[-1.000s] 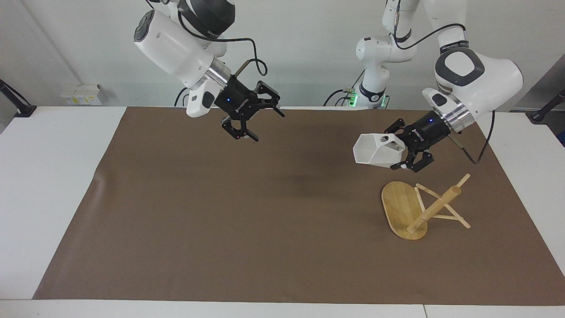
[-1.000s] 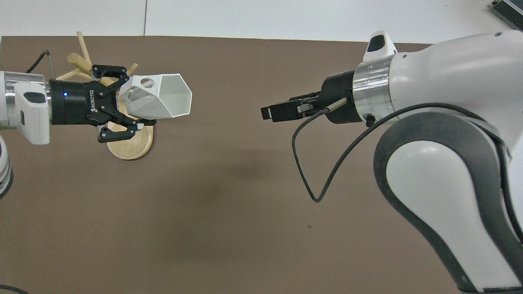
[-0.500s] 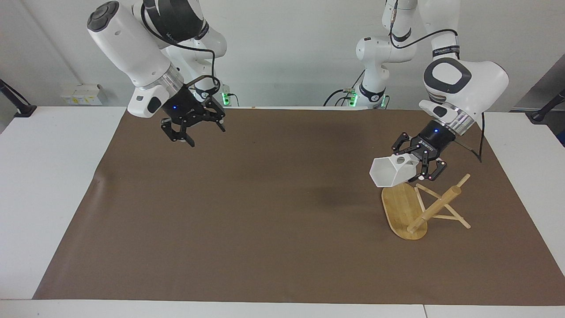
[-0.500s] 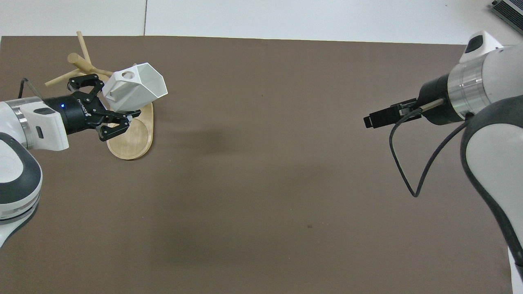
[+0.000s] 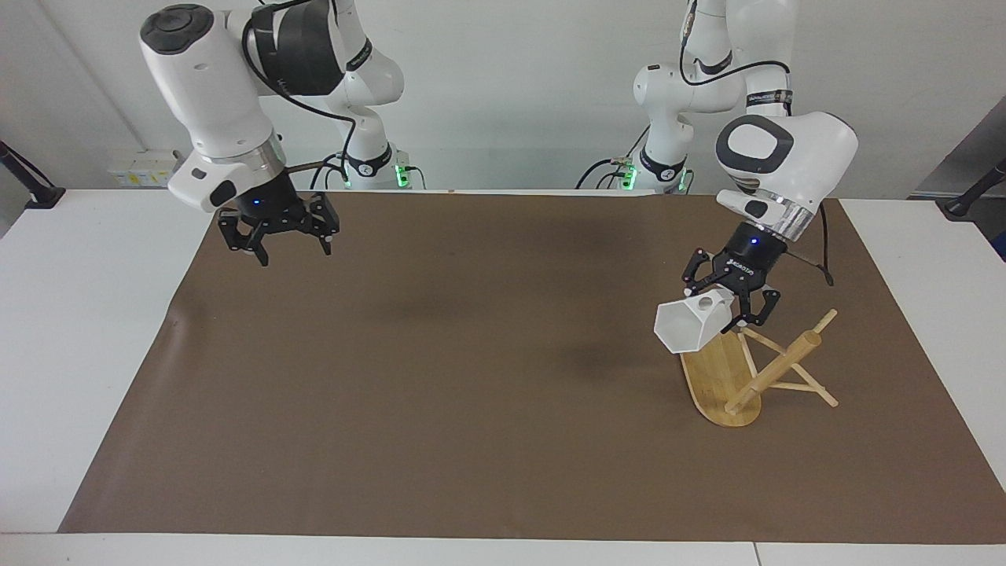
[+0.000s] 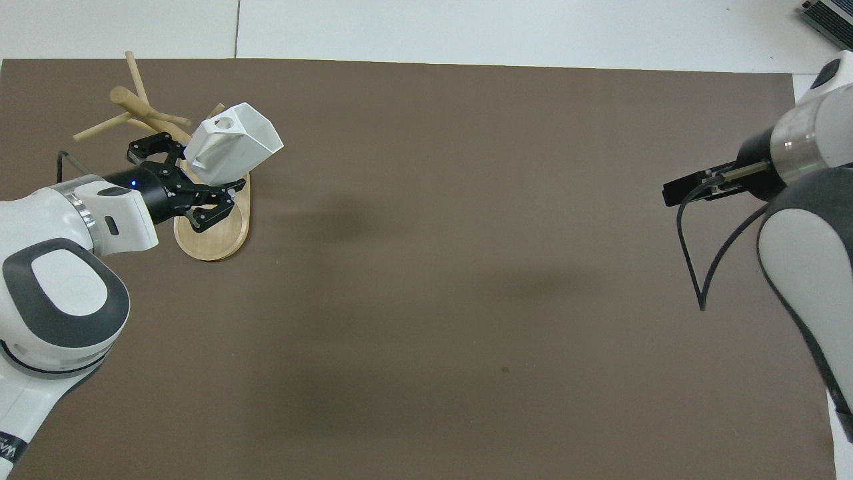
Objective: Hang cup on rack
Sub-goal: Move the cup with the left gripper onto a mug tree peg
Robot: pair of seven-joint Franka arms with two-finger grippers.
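The white faceted cup is held tilted in the air, its open mouth pointing down and away from the robots, its handle with the round hole on top. My left gripper is shut on the cup's bottom end, over the near part of the rack's oval base. In the overhead view the cup and left gripper cover part of that base. The bamboo rack stands on the mat at the left arm's end, its post and thin pegs bare. My right gripper is open and empty, over the right arm's end.
A brown mat covers most of the white table. The rack's oval base lies flat on the mat. The right gripper shows whole in the overhead view's right part.
The left gripper has carried the cup down and toward the rack and tipped it further. The right arm has drawn back toward its own end of the table, gripper still open.
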